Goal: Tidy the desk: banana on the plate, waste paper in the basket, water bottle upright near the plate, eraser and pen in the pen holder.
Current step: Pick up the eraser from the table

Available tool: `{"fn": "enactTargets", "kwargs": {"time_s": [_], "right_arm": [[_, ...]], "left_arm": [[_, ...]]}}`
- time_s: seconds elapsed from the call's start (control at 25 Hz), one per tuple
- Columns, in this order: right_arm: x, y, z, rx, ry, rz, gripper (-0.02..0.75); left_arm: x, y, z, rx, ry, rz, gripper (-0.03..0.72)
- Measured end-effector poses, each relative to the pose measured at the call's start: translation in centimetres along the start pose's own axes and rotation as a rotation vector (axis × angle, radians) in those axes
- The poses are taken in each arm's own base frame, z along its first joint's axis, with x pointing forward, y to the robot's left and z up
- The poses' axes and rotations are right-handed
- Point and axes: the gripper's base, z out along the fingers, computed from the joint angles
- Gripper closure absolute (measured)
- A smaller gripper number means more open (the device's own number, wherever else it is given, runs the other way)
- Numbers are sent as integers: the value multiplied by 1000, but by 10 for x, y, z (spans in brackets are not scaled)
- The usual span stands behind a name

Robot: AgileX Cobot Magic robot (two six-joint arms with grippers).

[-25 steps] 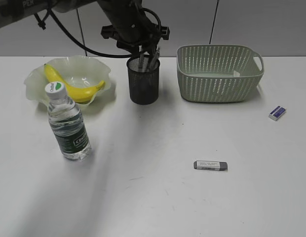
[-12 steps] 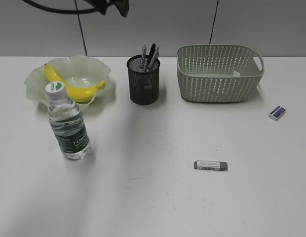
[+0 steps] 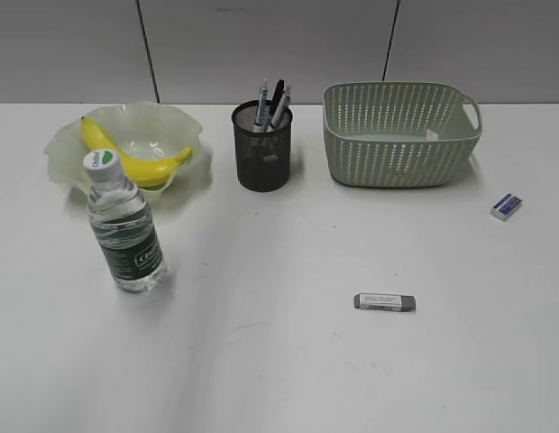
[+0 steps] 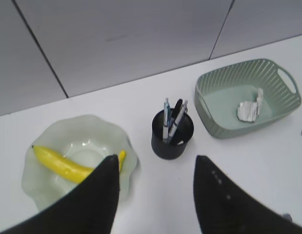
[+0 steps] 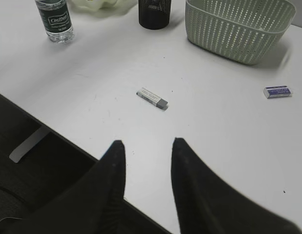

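We judge the eraser to be the step in hand: the curved yellow banana already lies in the pale green ruffled glass plate, the clear plastic water bottle with the dark green label stands upright just in front of that plate, the crumpled white scrap of paper sits inside the sage-green perforated basket, and pens stand in the black mesh pen holder. Two erasers lie loose on the white worktop: a grey sleeved one in the open middle, and a small blue-and-white one to the right of the basket. We should come straight down over the grey one, jaws across its narrow width, and lift clear before crossing to the holder. The right pincer hangs above the worktop's near edge, jaws moderately apart and empty. The left pincer hovers high above the plate and holder, jaws wide apart, holding nothing.
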Motion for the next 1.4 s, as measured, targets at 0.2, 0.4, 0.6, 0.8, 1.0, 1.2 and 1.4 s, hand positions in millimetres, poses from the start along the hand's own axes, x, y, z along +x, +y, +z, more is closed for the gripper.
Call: {"fn": "enactTargets", "kwargs": {"time_s": [0.2,0.4,0.6,0.8,1.0,1.2,1.4], "right_arm": [[0,0,0,0,0,0,470],[0,0,0,0,0,0,470],[0,0,0,1,-1,-1,470],[0,0,0,1,-1,-1,470],[0,-1,0,11,-4,-6,470],[-18,-4,7,56,-20,-43,470],[-54,-12,42,169,77,-103,470]], "left_arm": [[52,15,-44,-13,73,13,316],[128,33,-81,-26,147,24,316],[221,53,-111,-18,146,23,318],[300,69,-125,15,33,12,340],[353,81,-144,50,-165,-7,356],[368,83,-146,65,-234,-14,362],[366,81,-140,75,-221,13,365]]}}
